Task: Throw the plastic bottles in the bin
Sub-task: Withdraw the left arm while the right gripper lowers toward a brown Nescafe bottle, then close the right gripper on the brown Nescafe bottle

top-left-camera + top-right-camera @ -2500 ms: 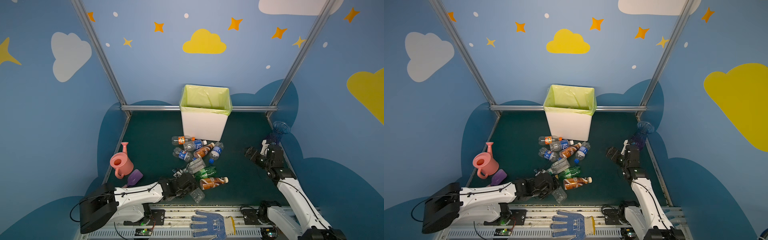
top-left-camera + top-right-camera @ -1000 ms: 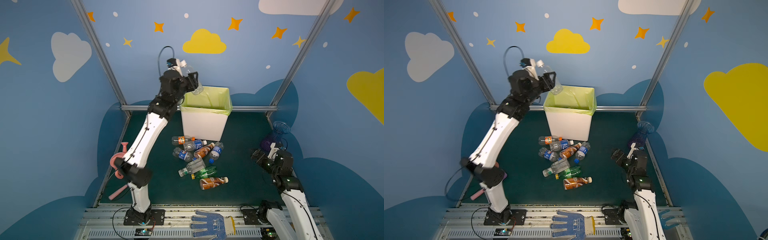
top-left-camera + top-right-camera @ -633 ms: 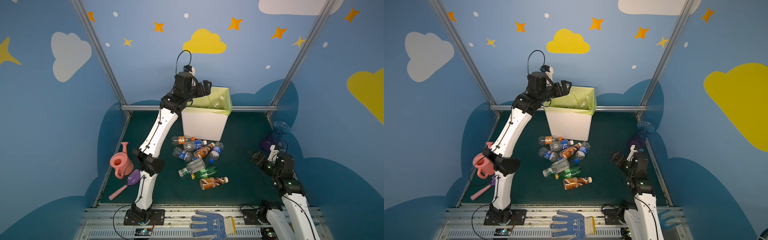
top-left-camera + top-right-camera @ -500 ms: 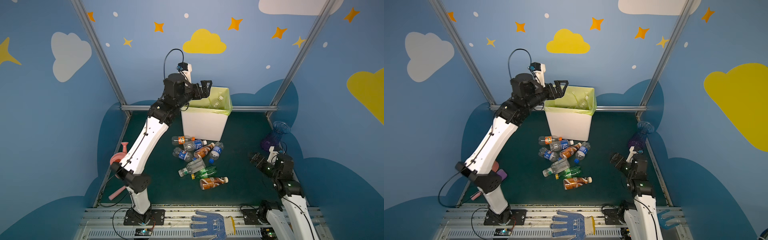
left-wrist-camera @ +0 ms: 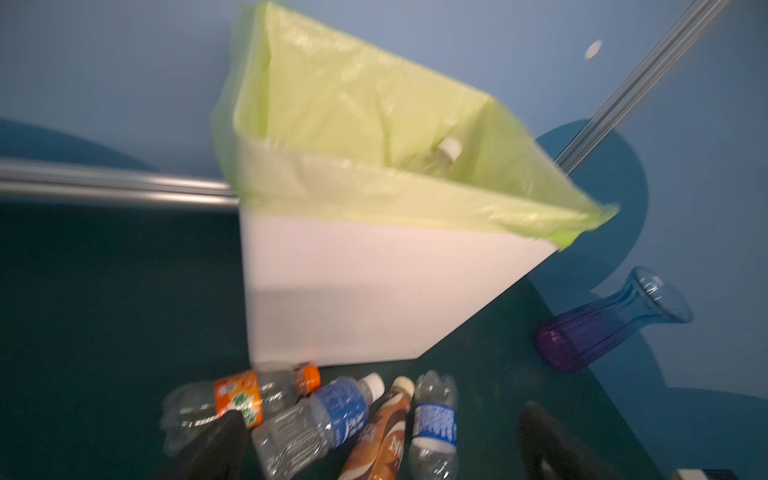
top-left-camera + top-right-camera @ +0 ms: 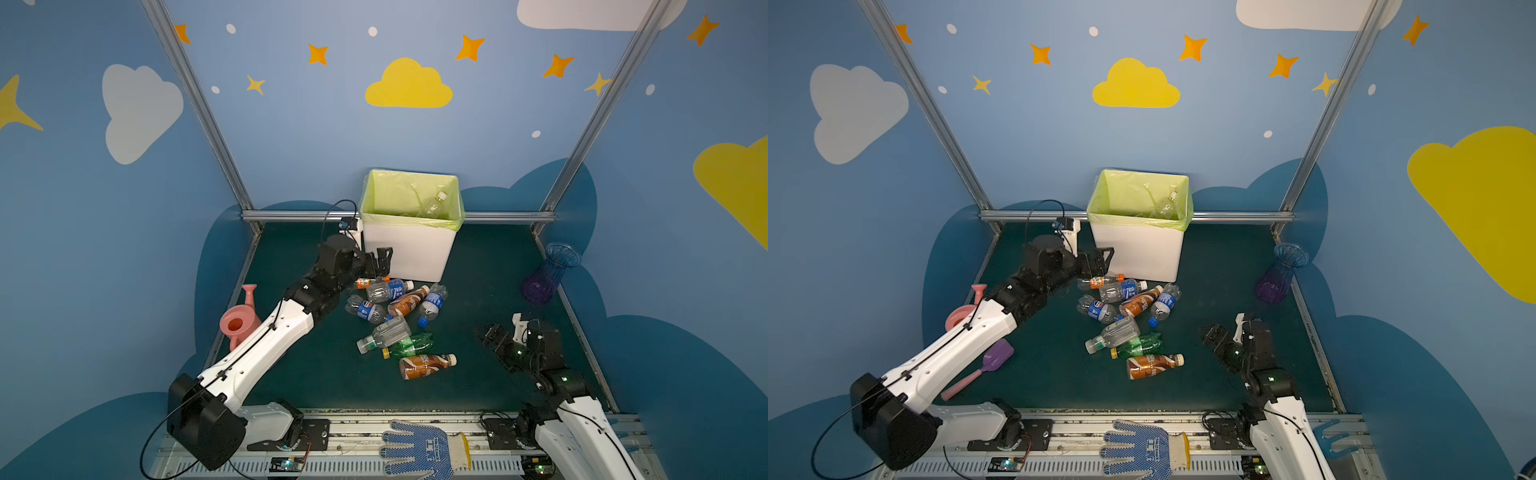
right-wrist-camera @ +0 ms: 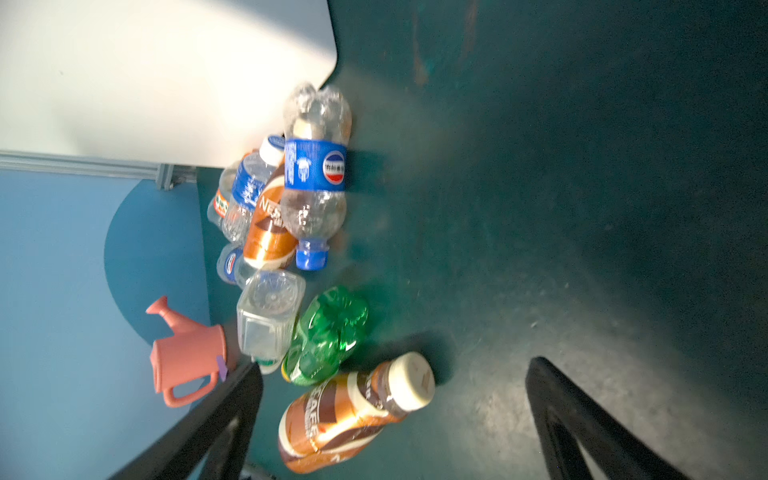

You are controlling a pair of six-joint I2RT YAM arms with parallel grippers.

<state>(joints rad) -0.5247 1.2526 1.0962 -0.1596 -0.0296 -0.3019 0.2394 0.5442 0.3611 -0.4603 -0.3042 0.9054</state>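
Left hand [image 6: 382, 262] down from bin [image 6: 415, 257] rim, bottles [image 6: 390, 291] just below.

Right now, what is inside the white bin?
One clear bottle with a white cap rests inside the bin against the yellow-green bag. The bin's front wall hides the bottom, so anything lower cannot be seen.

The enclosure had blue walls [image 6: 291, 124] painted with a yellow cloud [image 6: 408, 85], white clouds [image 6: 137, 112], orange stars [image 6: 470, 48] and darker blue cloud shapes [image 6: 573, 195] along the base, two slanted metal posts [image 6: 195, 104] joined by a horizontal metal rail [image 6: 299, 216] at the rear corners, and a dark green floor [image 6: 490, 266].
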